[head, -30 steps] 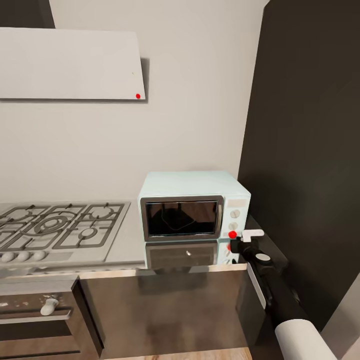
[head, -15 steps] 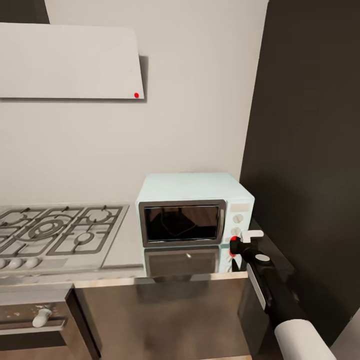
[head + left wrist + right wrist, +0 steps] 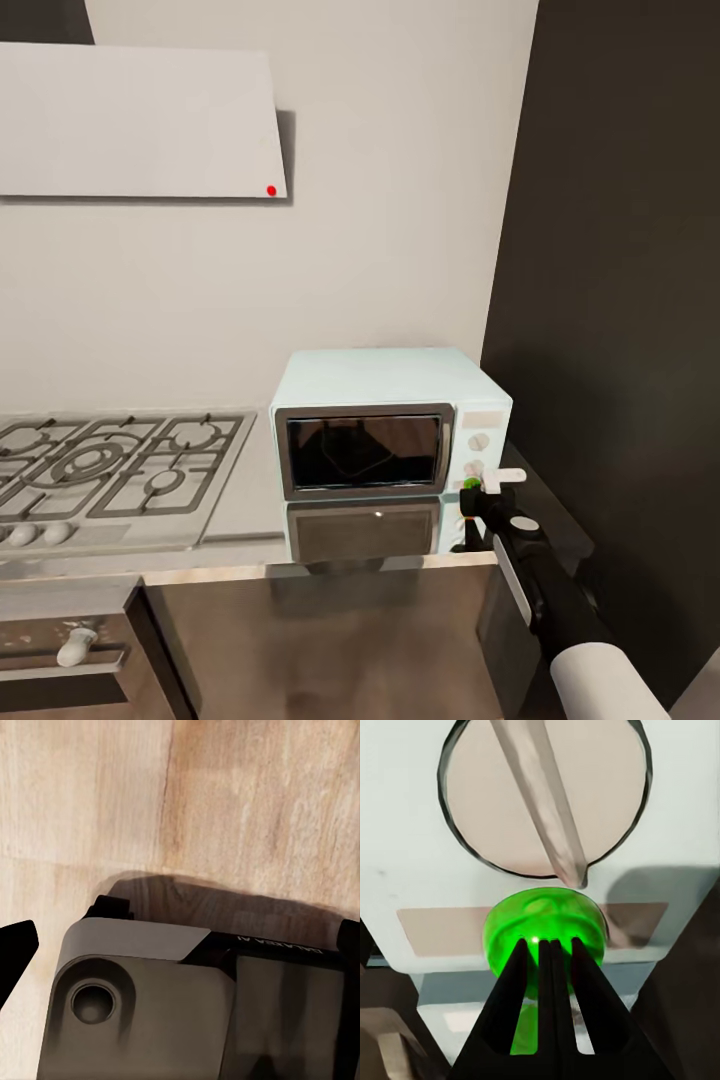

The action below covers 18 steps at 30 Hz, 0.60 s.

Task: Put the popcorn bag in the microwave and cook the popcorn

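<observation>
The pale blue-white microwave (image 3: 390, 425) stands on the glossy countertop (image 3: 255, 505) with its dark glass door closed. Its round indicator light (image 3: 472, 484) glows green below the two knobs. My right gripper (image 3: 477, 492) is shut, its tips pressed against that light. Up close in the right wrist view, the black fingertips (image 3: 521, 952) of the right gripper (image 3: 546, 943) touch the green light (image 3: 544, 922) under a knob (image 3: 544, 795). My left gripper (image 3: 180, 945) hangs open over the wooden floor (image 3: 225, 795). The popcorn bag is out of view.
A steel gas hob (image 3: 110, 465) lies left of the microwave, under a white hood (image 3: 140, 125). A tall dark cabinet (image 3: 620, 300) walls off the right side. A built-in oven (image 3: 60, 645) sits low left. The robot's base (image 3: 150, 1005) shows beneath the left gripper.
The indicator light has turned from red to green. My right gripper has pushed slightly forward onto it. The head camera has shifted a little.
</observation>
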Tool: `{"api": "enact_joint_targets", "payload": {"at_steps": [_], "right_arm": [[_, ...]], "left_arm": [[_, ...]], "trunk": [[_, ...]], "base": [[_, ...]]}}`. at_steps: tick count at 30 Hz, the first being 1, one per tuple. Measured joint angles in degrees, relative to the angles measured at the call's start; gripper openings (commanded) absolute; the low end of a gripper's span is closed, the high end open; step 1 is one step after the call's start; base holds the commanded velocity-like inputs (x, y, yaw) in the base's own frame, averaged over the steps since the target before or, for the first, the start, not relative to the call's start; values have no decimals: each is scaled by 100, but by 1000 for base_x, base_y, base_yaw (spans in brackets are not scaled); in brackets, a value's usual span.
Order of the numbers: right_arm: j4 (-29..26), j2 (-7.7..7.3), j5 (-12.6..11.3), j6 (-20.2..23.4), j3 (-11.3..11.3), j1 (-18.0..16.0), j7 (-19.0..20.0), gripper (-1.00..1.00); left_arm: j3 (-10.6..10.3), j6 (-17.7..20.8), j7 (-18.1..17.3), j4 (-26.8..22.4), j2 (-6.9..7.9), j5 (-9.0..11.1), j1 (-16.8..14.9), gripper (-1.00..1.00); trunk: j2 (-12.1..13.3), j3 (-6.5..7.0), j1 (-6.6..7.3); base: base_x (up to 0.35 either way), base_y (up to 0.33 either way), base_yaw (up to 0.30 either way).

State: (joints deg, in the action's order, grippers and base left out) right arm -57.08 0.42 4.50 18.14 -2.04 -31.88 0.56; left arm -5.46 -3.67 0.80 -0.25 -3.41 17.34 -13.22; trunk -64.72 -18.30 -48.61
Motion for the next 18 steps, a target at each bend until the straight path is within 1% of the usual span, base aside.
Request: {"api": "enact_joint_targets", "payload": {"at_steps": [6, 8, 18], "right_arm": [[4, -2, 27, 1, -5, 6, -6, -100], [16, -3, 27, 8, -8, -15, -1, -100], [-5, -2, 68, 17, -7, -45, 7, -100]], "left_arm": [[-6, 0, 0, 0, 0, 0, 0, 100], [-8, 0, 0, 1, 0, 0, -1, 100], [-11, 0, -1, 2, -9, 0, -1, 100]], "trunk": [[0, 0, -5], [3, -1, -7], [4, 1, -10]], "base": [[0, 0, 0], [-130, 0, 0], [-313, 0, 0]]}}
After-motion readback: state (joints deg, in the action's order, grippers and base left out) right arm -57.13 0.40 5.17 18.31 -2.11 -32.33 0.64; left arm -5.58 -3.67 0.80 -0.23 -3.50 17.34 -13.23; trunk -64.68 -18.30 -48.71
